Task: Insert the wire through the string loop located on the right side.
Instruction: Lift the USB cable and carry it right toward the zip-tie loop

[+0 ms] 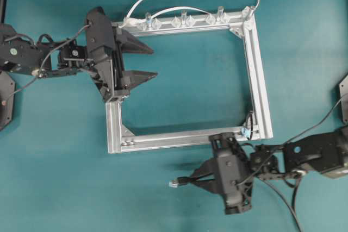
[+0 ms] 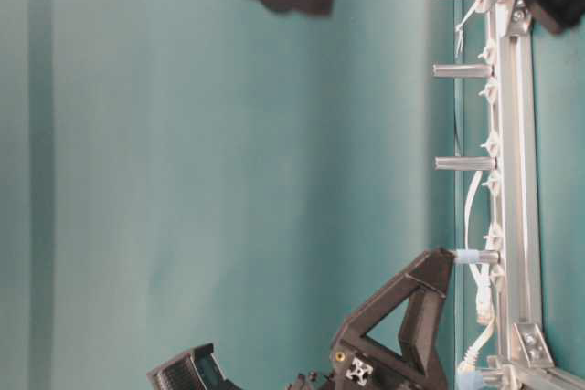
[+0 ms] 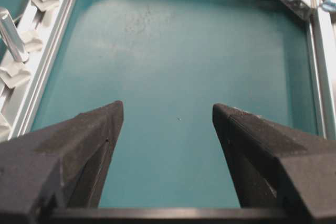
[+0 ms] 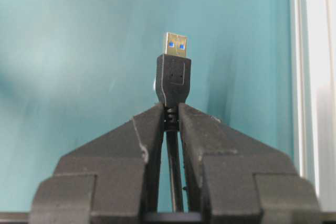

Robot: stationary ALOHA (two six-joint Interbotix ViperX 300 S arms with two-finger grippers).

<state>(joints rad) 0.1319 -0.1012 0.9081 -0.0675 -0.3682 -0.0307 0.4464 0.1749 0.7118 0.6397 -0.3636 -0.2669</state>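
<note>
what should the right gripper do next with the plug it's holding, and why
Probably turn and carry the wire toward the string loop. The right gripper pinches it just behind the plug, which points along the frame, outside it.

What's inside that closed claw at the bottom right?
The right gripper pinches the wire just behind its plug, which sticks out in front. The cable portion between the fingers is mostly covered.
</note>
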